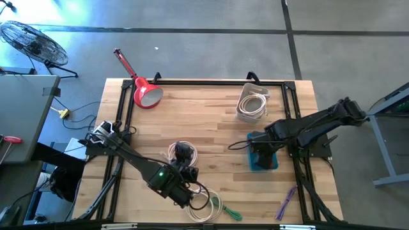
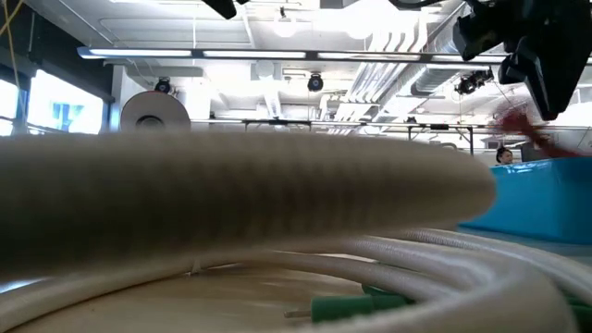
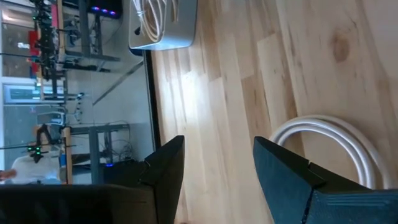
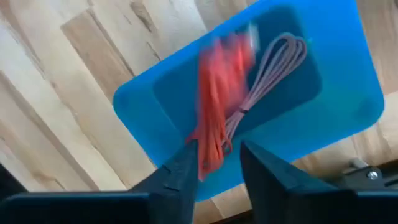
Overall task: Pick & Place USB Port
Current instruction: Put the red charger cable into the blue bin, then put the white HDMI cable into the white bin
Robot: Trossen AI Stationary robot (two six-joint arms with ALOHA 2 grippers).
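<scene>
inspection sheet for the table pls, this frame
Surface: wooden table, black frame.
Job's things: blue bin holds a pink cable; blurred red cable over it.
Clutter: red lamp, clear bin, purple item.
Hands: right hand above the blue bin, fingers apart; left hand open, empty.
Cables: white coil; green-ended coil.
Surroundings: fan on floor.
</scene>
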